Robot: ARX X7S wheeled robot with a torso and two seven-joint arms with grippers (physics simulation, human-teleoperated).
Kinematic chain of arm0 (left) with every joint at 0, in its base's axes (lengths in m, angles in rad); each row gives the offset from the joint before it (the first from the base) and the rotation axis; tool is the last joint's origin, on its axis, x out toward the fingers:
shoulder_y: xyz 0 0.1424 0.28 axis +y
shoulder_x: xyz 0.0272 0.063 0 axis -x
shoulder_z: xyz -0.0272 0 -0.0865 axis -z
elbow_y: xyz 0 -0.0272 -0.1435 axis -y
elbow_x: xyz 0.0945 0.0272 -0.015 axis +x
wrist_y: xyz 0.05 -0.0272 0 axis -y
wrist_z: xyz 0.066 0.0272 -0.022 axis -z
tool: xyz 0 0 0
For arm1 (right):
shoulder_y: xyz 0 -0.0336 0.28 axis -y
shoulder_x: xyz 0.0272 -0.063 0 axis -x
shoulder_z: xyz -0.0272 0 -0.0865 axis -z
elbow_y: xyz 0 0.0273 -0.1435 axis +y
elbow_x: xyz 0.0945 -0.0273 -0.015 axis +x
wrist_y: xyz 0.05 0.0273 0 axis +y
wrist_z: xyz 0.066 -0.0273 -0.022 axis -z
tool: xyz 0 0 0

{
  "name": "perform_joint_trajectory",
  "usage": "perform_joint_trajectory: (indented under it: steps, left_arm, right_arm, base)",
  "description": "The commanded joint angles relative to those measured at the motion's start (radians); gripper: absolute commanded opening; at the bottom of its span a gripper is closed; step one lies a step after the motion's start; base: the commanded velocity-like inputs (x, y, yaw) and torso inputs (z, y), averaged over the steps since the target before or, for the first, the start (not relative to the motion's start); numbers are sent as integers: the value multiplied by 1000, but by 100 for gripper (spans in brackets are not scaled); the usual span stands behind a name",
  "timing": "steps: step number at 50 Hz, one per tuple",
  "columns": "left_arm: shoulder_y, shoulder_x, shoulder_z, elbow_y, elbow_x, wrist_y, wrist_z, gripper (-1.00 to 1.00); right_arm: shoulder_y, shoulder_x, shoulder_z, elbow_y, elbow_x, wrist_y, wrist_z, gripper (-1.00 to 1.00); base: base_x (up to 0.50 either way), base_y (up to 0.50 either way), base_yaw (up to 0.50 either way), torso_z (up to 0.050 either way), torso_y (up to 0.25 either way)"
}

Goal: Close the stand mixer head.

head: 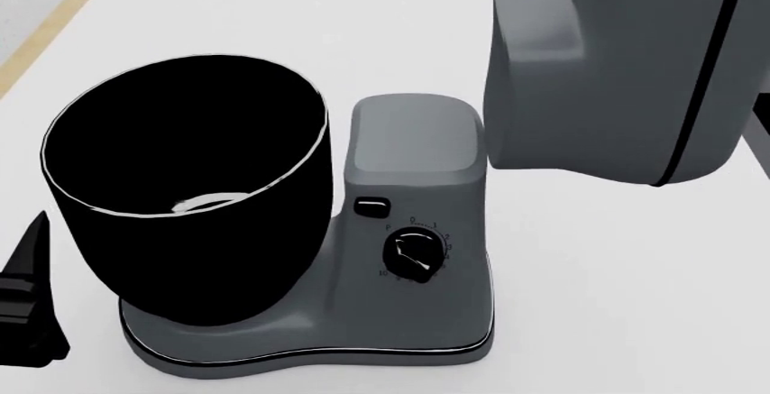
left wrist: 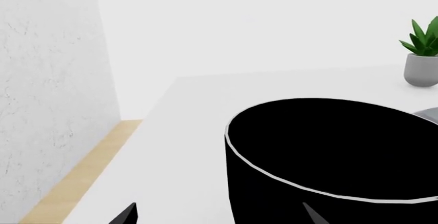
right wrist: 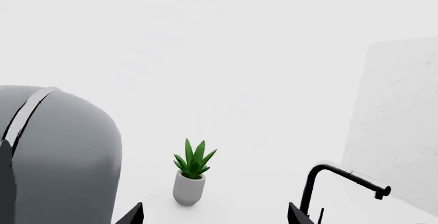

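Note:
The stand mixer head is a large rounded matte grey arm with a dark seam, tilted up and back above the grey base column. It also shows in the right wrist view, close beside my right gripper. That gripper is open and empty, with only its fingertips showing. The black mixing bowl sits on the base. My left gripper is open and empty, right next to the bowl's wall. One dark left finger shows at the head view's left edge.
The mixer stands on a white counter. A black dial and button are on the column. A potted plant and a black faucet stand behind. A textured wall and wooden strip lie beside the counter.

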Motion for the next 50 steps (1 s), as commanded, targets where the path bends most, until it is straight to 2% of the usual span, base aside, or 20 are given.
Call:
perform_joint_trajectory:
  steps: [1,5,10,15,25,50]
  left_arm:
    - [-3,-11,-22,-5,-41,-1,-28,100]
    - [-2,-14,-23,-8,-51,3,-35,100]
    - [16,-30,-18,-20,-34,37,-24,100]
    - [12,-33,-25,-20,-51,35,-36,100]
    - [23,-42,-12,-24,-51,59,-40,100]
    - [12,-65,-62,-31,-137,59,-89,100]
  right_arm:
    - [80,-127,-199,193,-191,-38,-167,100]
    - [122,-222,-272,340,-289,-115,-272,100]
    - [122,-295,-311,389,-286,-131,-354,100]
    - [88,-353,-283,430,-227,-159,-403,100]
    - [23,-447,-244,382,-75,-141,-449,100]
    - [-300,-562,-400,330,-84,-196,-482,100]
  base:
    - [0,0,0,0,0]
    - [0,0,0,0,0]
    - [0,0,2,0,0]
    - [5,0,5,0,0]
    - [8,0,7,0,0]
    - [4,0,3,0,0]
